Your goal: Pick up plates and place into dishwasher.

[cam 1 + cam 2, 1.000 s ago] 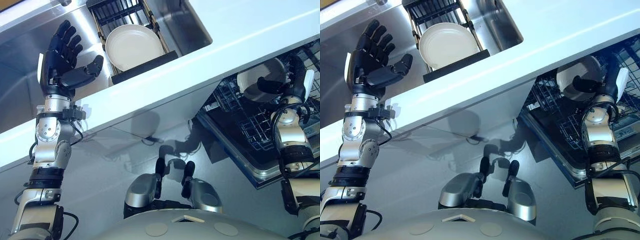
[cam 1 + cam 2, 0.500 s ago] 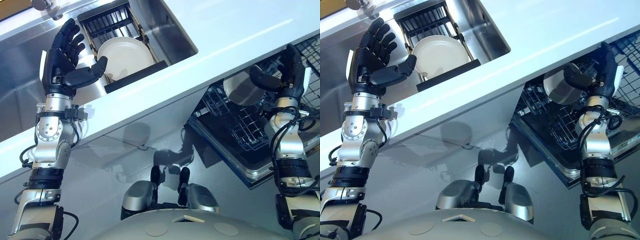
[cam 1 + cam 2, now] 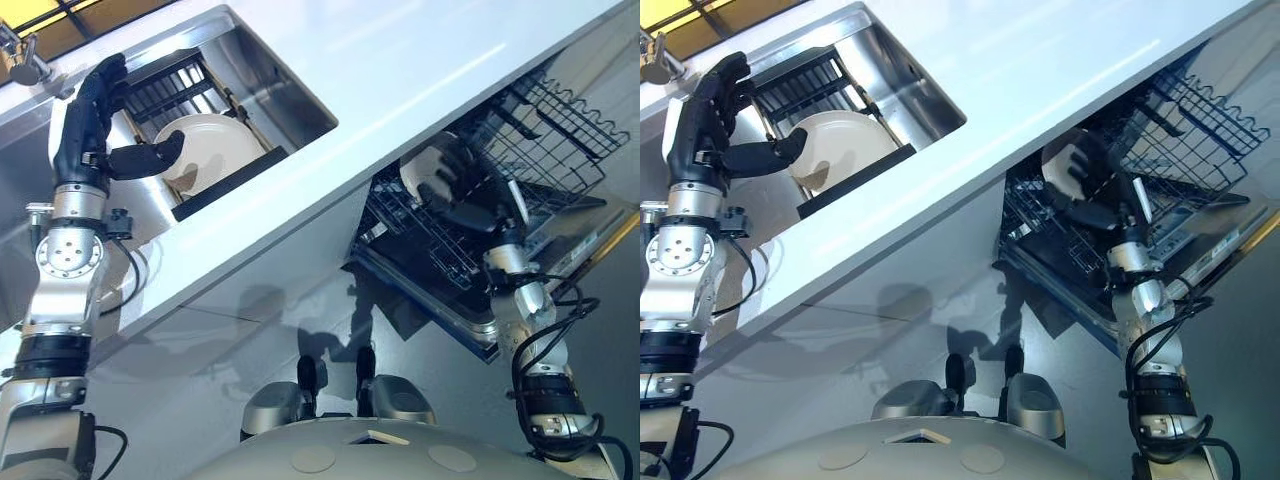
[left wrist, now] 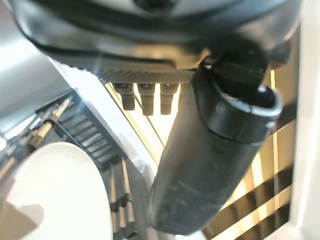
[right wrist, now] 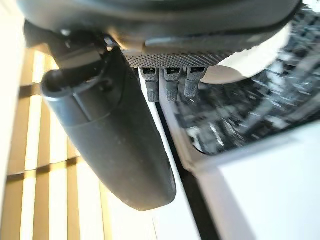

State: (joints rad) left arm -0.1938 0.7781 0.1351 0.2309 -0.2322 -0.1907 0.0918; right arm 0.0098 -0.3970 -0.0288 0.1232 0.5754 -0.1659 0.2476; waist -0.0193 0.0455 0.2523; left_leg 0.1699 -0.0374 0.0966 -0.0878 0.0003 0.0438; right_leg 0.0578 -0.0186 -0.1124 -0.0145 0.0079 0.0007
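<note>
A white plate (image 3: pixel 210 150) lies in a black dish rack (image 3: pixel 165 85) inside the steel sink (image 3: pixel 270 85). My left hand (image 3: pixel 92 120) is raised beside it, open, with the thumb reaching toward the plate's rim without touching it; the left wrist view has the plate (image 4: pixel 50 195) past the thumb. A second white plate (image 3: pixel 413 175) stands in the dishwasher's lower rack (image 3: pixel 440 245). My right hand (image 3: pixel 455 185) is open just in front of this plate, fingers straight. In the right wrist view the plate (image 5: pixel 260 55) sits beyond the fingertips.
A white counter (image 3: pixel 400 70) runs between sink and dishwasher. The upper wire basket (image 3: pixel 550 120) is pulled out above the lower rack. The dishwasher door (image 3: pixel 570 235) hangs open. A faucet (image 3: pixel 20 65) stands at the sink's far left.
The camera has swung, shifting the whole picture. My right hand, open at the plate a second ago, has moved up and is still open. The left hand stays raised.
</note>
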